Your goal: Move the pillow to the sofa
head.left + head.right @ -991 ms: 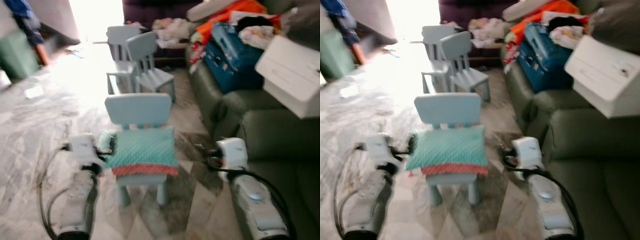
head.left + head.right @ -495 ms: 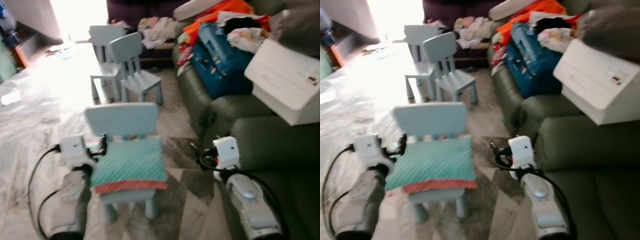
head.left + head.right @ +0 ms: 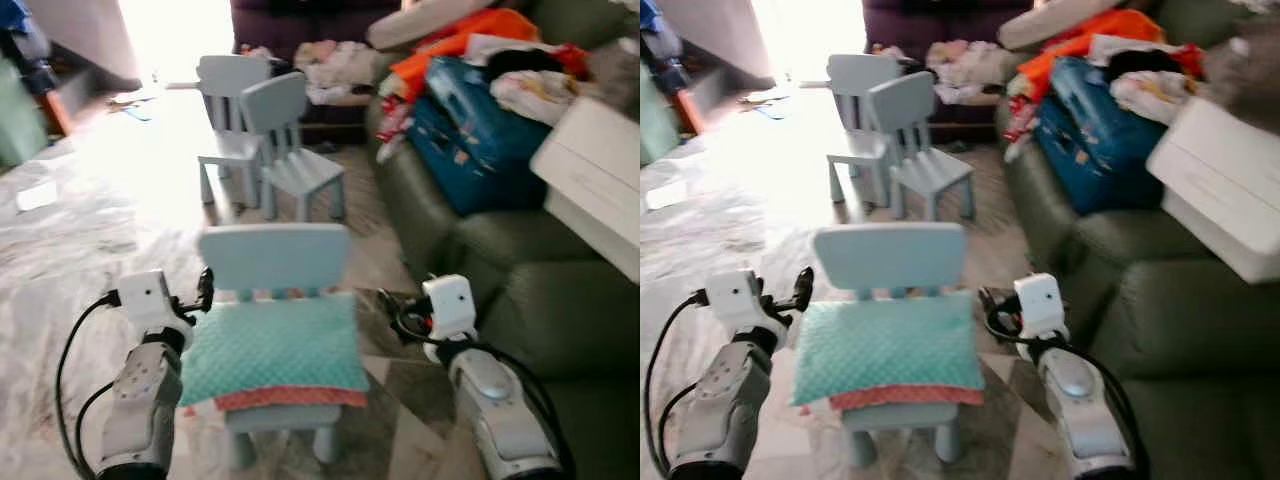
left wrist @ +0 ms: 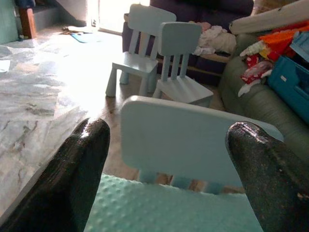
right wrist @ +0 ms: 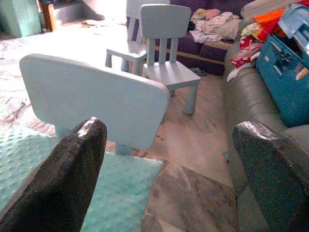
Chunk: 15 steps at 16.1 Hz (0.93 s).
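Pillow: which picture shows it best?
The left eye view: the whole pillow lies on the chair. The right eye view shows it too; the wrist views catch just its far part.

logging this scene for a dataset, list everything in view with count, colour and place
pillow: 1, teal with a red edge, lying on the nearest chair's seat
small chairs: 3, pale blue, one close in front, two further back
sofa: 1, dark green, on the right
suitcase: 1, blue, on the sofa among piled clothes
white box: 1, on the sofa
floor: marbled grey
left gripper: open, at the pillow's left edge
right gripper: open, at the pillow's right edge
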{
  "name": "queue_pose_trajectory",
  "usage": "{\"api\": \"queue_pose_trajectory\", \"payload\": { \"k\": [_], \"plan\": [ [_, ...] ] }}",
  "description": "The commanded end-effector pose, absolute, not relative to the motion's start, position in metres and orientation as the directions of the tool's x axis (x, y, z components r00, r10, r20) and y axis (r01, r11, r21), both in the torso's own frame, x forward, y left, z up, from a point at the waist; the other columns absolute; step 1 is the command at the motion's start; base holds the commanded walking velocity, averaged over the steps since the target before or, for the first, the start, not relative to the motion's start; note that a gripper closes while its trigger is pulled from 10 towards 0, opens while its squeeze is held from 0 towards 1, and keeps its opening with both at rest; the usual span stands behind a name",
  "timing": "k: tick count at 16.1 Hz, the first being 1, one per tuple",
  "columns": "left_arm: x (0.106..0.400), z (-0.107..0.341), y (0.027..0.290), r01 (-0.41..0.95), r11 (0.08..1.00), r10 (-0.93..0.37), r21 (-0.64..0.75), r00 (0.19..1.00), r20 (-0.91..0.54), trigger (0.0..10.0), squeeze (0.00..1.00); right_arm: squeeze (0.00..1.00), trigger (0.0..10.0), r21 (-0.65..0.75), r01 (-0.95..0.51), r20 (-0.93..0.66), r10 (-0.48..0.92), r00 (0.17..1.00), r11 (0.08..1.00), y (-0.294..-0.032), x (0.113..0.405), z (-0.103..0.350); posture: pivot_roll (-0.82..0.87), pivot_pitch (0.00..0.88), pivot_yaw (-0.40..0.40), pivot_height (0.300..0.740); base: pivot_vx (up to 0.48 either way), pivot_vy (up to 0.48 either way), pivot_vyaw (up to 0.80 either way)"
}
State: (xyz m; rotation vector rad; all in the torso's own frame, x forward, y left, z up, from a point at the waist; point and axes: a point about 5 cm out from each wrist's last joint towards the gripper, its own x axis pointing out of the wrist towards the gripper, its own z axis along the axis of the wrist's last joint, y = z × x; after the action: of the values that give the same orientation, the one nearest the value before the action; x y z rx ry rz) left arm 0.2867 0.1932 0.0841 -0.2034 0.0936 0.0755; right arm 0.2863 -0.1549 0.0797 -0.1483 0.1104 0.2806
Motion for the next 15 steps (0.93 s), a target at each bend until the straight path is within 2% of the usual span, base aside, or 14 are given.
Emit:
{"api": "queue_pose_trajectory", "payload": {
  "k": [1,15],
  "plan": [
    [0.2877,0.0844,0.1871,-0.069,0.978,0.049,-0.195,0.993,-0.104,10.0,0.00,0.00,10.0,-0.138,-0.270,-0.130,0.253,0.959,0.953,-0.1604,0.2859,0.0801,-0.08,0.000,0.001,0.740,0.000,0.000,0.00],
    [0.2866,0.0844,0.1910,-0.071,0.982,0.054,-0.176,0.994,-0.099,10.0,0.00,0.00,10.0,-0.118,-0.288,-0.124,0.274,0.954,0.950,-0.1579,0.2864,0.0804,-0.07,0.000,-0.001,0.740,0.000,0.000,0.00]
  ]
}}
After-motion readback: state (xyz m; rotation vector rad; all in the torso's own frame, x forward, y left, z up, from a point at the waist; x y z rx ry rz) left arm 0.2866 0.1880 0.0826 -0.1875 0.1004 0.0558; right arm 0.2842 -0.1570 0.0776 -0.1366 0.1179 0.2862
